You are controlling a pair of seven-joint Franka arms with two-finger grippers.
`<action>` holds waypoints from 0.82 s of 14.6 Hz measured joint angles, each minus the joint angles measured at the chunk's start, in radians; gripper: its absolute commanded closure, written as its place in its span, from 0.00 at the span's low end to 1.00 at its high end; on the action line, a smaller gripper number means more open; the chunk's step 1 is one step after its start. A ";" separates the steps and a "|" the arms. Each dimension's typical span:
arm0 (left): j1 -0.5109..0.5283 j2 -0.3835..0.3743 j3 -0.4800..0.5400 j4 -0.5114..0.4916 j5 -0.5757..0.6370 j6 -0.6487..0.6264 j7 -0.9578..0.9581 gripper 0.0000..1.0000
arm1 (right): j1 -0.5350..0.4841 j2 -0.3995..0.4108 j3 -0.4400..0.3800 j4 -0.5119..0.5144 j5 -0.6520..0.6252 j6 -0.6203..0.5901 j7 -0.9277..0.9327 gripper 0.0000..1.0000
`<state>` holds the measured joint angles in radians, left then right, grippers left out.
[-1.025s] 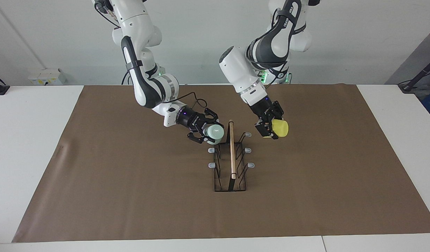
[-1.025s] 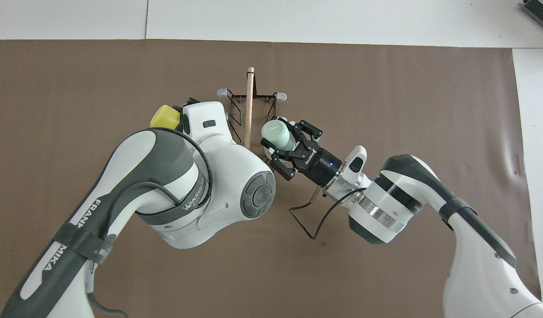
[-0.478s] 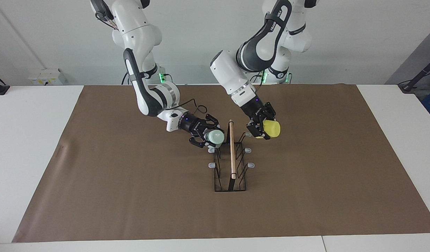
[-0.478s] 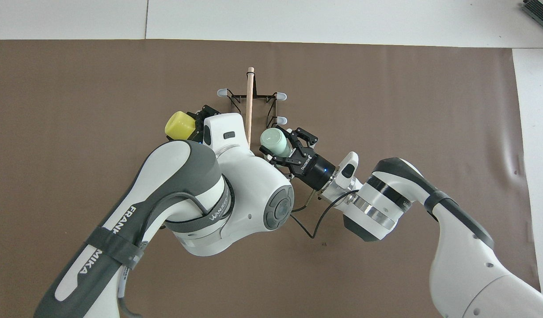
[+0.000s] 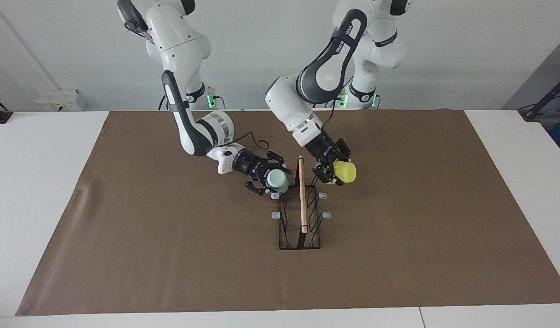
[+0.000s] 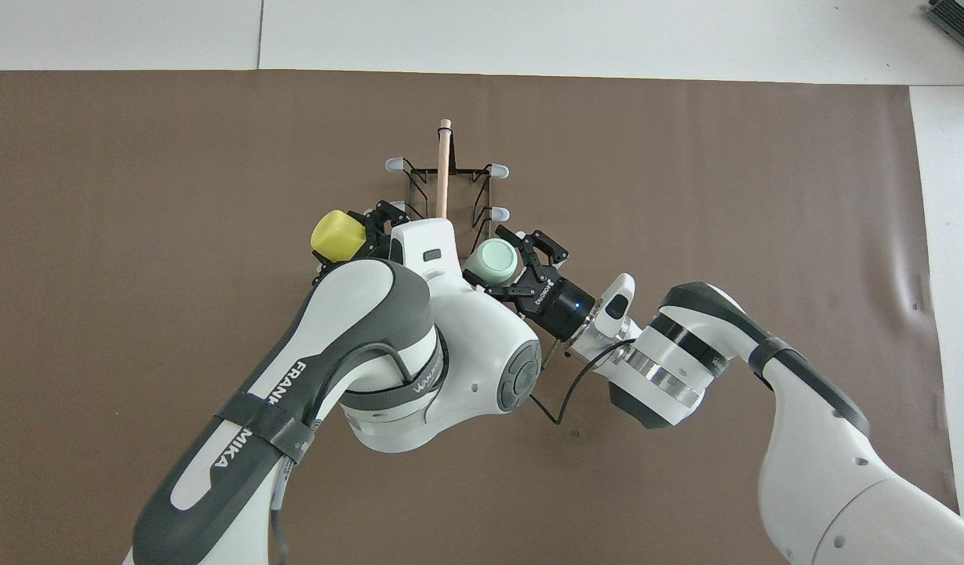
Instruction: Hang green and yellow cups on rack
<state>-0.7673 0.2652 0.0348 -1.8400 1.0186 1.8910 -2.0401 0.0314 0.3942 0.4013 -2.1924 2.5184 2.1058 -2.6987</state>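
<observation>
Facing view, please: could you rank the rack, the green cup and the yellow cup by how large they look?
1. rack, clearly largest.
2. green cup in the right gripper and yellow cup in the left gripper: alike, no ranking.

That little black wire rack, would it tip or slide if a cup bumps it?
Probably slides or rocks easily: the rack is thin wire, so likely light, and its base looks narrow under a level wooden rod. It also appears to stand loose on the brown mat, with nothing seen holding it.
</observation>
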 measured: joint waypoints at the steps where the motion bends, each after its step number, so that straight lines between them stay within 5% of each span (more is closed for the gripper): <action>1: -0.006 0.000 0.000 0.001 0.000 -0.007 0.000 1.00 | 0.000 0.000 0.000 -0.001 0.000 0.013 0.000 0.00; 12: -0.055 0.001 -0.001 -0.001 0.000 -0.024 -0.007 1.00 | -0.050 -0.057 0.007 0.000 -0.167 0.209 0.068 0.00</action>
<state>-0.8221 0.2663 0.0339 -1.8405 1.0189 1.8674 -2.0470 -0.0182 0.3373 0.4086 -2.1921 2.3513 2.3152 -2.6311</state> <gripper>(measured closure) 0.317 0.000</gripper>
